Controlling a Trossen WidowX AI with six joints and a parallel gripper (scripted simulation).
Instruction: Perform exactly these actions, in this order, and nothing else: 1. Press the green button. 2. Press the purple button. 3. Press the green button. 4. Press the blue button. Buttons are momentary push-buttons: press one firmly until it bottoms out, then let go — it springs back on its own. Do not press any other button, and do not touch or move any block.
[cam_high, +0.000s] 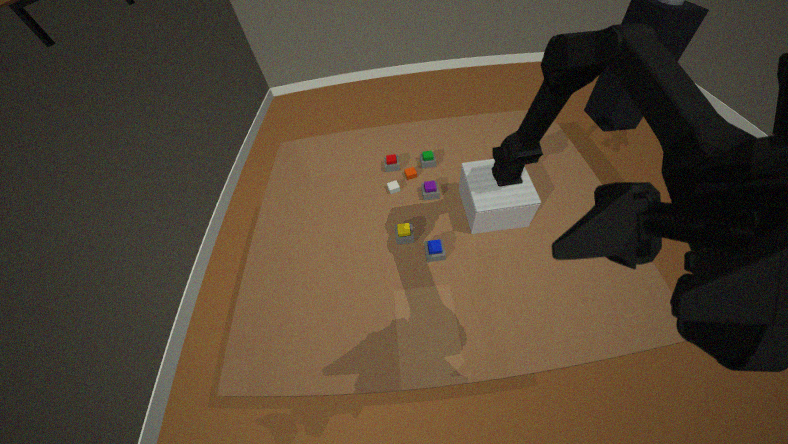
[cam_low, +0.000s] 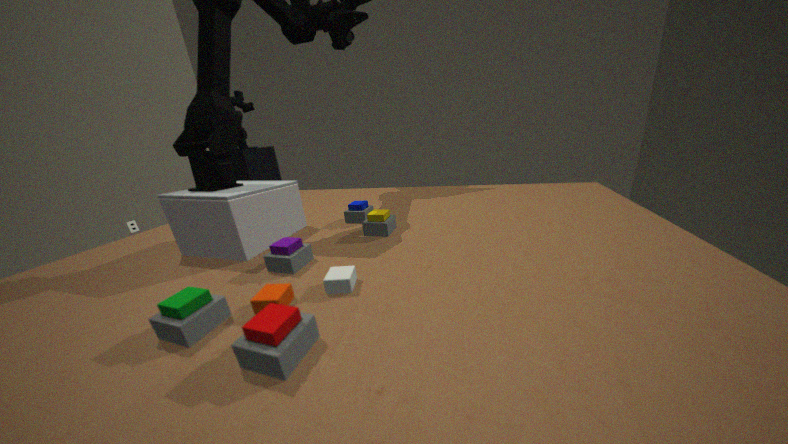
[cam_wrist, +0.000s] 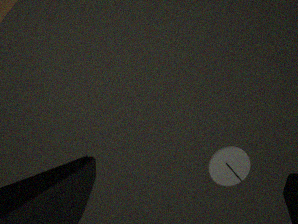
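Note:
The green button (cam_high: 427, 156) (cam_low: 185, 302) sits raised on its grey base. The purple button (cam_high: 430, 186) (cam_low: 286, 245) stands near the white pedestal, also raised. The blue button (cam_high: 435, 246) (cam_low: 358, 205) is raised beside the yellow one, on the far side in the exterior view. My gripper (cam_wrist: 192, 177) is open and empty, its dark fingers wide apart in the wrist view. It is held high above the table, away from all the buttons, and touches none. The wrist view shows only a grey wall with a pale round clock between the fingers, and no buttons.
A red button (cam_high: 391, 159) (cam_low: 271, 323) and a yellow button (cam_high: 403, 229) (cam_low: 379, 215) stand near the others. An orange block (cam_high: 410, 173) (cam_low: 272, 296) and a white block (cam_high: 393, 186) (cam_low: 340, 279) lie among them. The arm stands on a white pedestal (cam_high: 501, 217) (cam_low: 209, 226).

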